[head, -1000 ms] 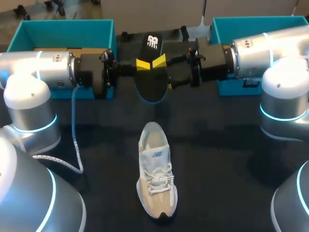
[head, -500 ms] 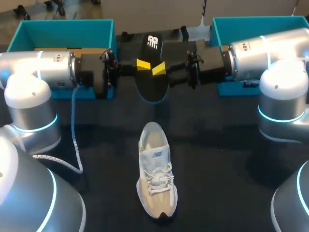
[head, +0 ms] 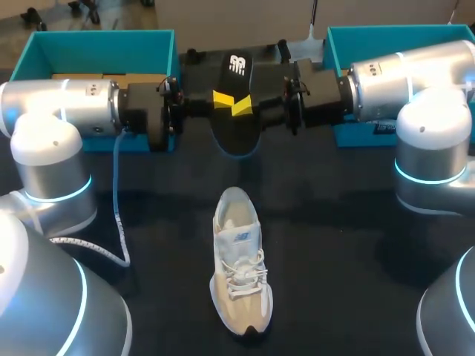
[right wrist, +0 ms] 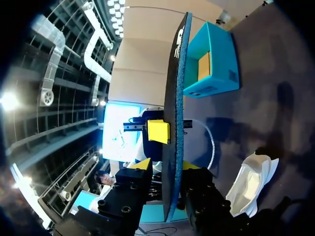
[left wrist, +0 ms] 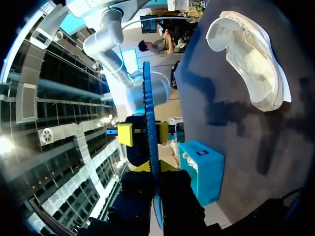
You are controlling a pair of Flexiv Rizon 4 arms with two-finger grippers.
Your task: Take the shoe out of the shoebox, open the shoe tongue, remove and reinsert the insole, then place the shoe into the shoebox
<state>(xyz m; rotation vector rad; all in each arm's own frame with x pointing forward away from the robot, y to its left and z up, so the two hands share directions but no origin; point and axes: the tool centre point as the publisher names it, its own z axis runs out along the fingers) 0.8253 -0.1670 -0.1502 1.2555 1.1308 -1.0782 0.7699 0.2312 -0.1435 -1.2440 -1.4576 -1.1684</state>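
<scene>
Black table [head: 349,237], seen from above, bearing all items. The left arm [head: 67,107] and right arm [head: 401,78] lie level across the far half of the table and meet at its middle. 2 teal boxes stand at the far corners: the left box [head: 96,43] behind the left arm, the right box [head: 386,35] behind the right arm. The pale shoe [head: 239,259] rests upright on its sole at the table's middle, outside both boxes, with its toe toward the near edge and its heel opening toward the arms. The dark insole [head: 232,135] is held in the air beyond the shoe, lying about level between the 2 arms. The left gripper [head: 221,98] is clamped on the insole. The right gripper [head: 241,107] meets the insole from the opposite side; whether it grips cannot be told.
</scene>
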